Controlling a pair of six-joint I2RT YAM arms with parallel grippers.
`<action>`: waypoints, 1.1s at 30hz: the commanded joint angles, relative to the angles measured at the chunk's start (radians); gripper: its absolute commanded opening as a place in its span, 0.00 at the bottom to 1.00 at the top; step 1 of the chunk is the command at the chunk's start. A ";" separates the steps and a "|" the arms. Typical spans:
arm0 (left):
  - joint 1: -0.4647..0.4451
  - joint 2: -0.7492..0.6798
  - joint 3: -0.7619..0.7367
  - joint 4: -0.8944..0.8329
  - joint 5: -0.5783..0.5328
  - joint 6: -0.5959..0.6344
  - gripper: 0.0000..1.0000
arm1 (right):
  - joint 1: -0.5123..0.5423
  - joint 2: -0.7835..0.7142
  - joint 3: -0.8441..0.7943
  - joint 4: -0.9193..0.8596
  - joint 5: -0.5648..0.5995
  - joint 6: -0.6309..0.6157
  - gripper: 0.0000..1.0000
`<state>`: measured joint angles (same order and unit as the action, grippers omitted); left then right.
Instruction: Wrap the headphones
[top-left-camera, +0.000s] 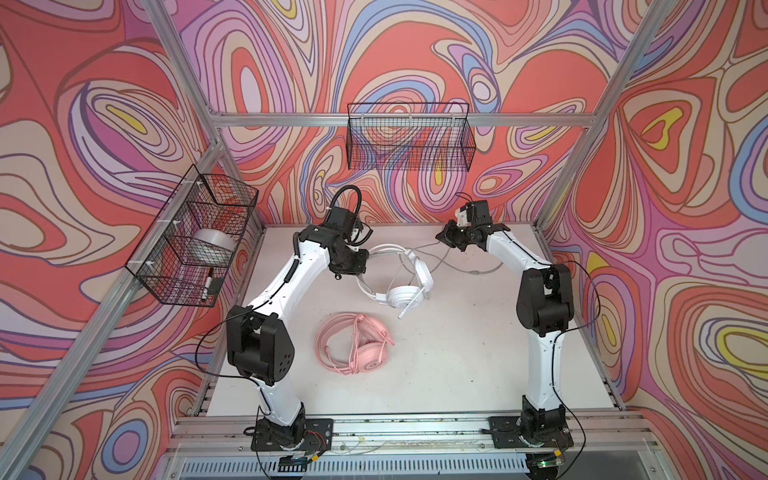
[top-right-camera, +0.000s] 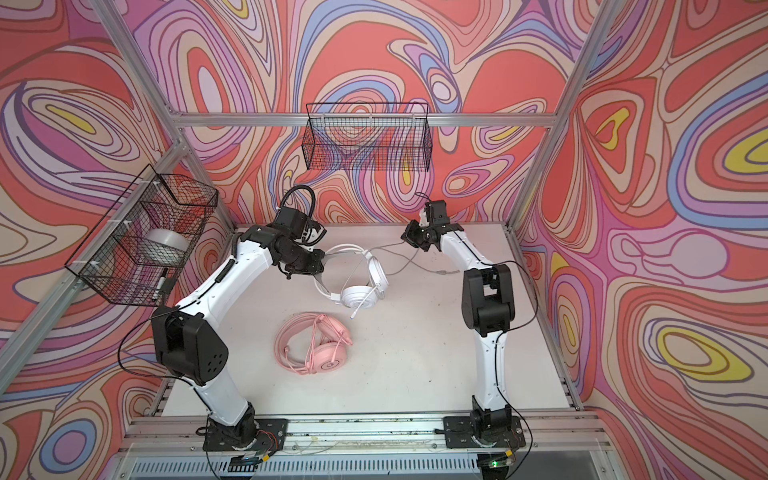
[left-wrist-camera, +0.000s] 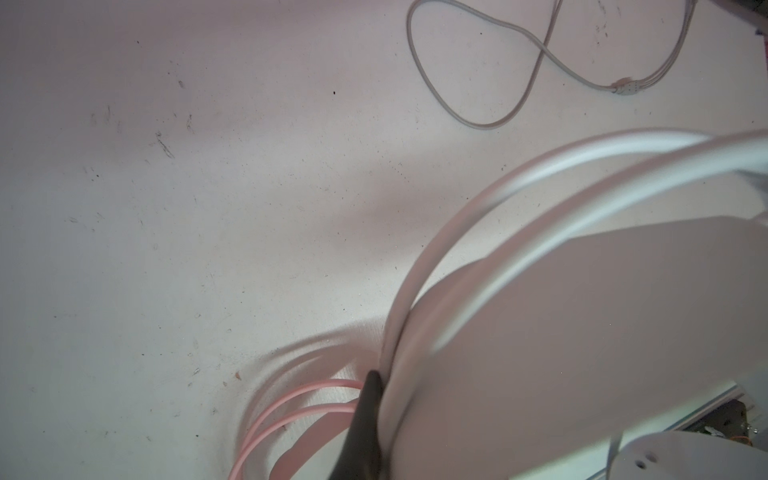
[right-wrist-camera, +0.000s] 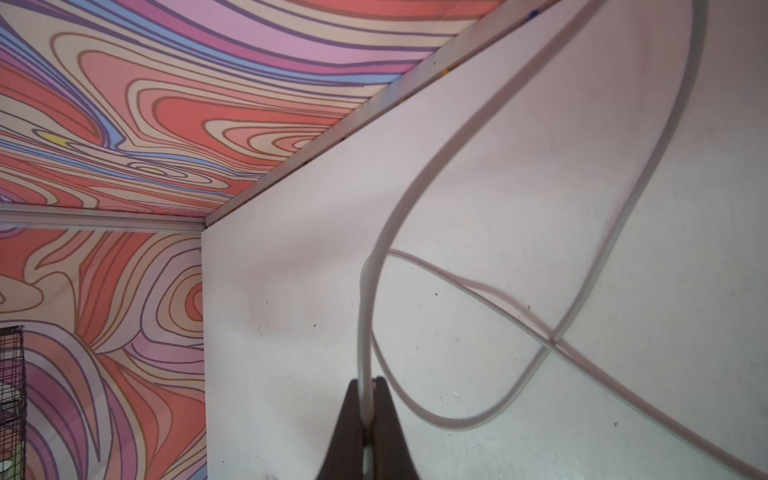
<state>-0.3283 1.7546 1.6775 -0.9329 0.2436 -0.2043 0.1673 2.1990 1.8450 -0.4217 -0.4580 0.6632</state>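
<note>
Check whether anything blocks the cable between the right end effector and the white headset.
Nothing visible does. The cable runs clear from the right end effector to the white headset; the pink headset lies apart.

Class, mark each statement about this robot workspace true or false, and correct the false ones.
1. The right gripper pinches the cable of the white headset. True.
2. The left gripper holds the pink headset. False: it lies on the table; the left gripper grips the white headset's headband.
3. The white headset's cable is fully wound. False: loops lie loose on the table.
4. The side basket holds a white roll. True.
</note>
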 joint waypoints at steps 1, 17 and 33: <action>-0.001 -0.056 -0.002 0.063 0.098 -0.068 0.00 | -0.006 -0.029 -0.076 0.018 -0.013 -0.021 0.00; -0.001 -0.045 -0.031 0.041 0.150 -0.039 0.00 | -0.006 -0.194 -0.269 0.142 -0.065 -0.133 0.17; 0.001 -0.015 0.046 -0.085 0.120 0.046 0.00 | -0.006 -0.399 -0.488 0.242 0.031 -0.509 0.63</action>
<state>-0.3283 1.7538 1.6703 -0.9768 0.3367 -0.1818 0.1646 1.8545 1.4181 -0.2535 -0.4622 0.3172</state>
